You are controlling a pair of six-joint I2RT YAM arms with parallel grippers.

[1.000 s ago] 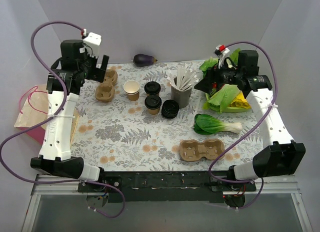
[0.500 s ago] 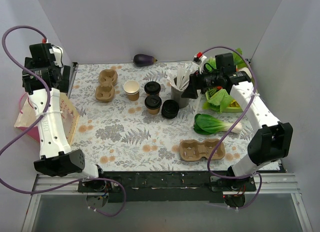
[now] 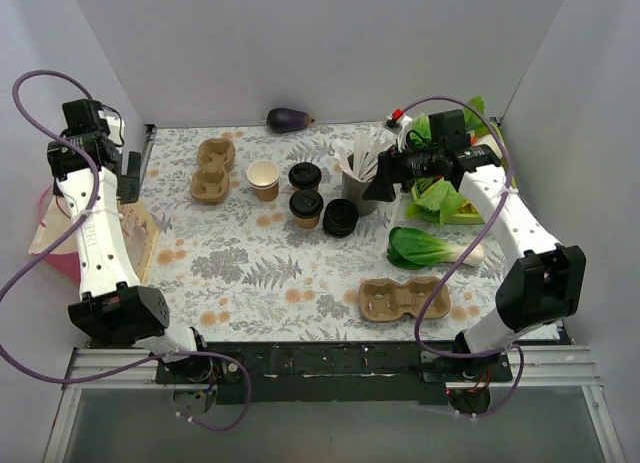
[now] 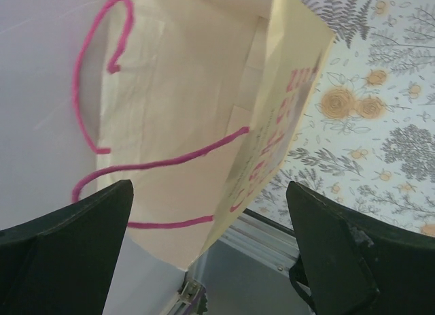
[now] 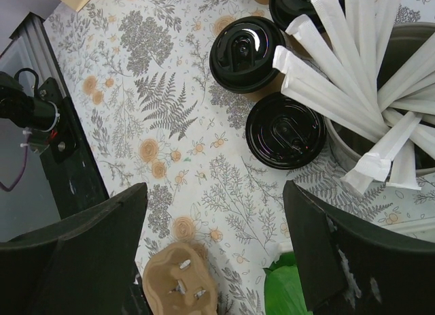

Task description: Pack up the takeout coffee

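Two kraft-brown takeout coffee cups with black lids [image 3: 306, 208] [image 3: 305, 175] stand mid-table; in the right wrist view the nearer one [image 5: 247, 54] shows from above. An open paper cup [image 3: 264, 180] stands left of them, and a small stack of loose black lids [image 3: 340, 218] [image 5: 285, 130] lies to their right. My right gripper [image 3: 378, 188] [image 5: 214, 220] hovers open and empty beside the lids. My left gripper [image 3: 128, 178] [image 4: 211, 254] is open and empty over the cream paper bag [image 3: 90, 233] [image 4: 183, 104] with pink handles at the table's left edge.
A dark grey cup of white sticks [image 3: 362, 188] [image 5: 380, 70] stands close to my right gripper. Pulp cup carriers sit at the back left [image 3: 212, 170] and front right [image 3: 403, 297] [image 5: 180, 284]. Bok choy [image 3: 430, 250], greens [image 3: 450, 198] and an eggplant [image 3: 289, 120] lie around.
My left arm swung from the back-left pulp carrier out to the left, over the paper bag. My right arm moved left from the greens toward the stick cup and lids.
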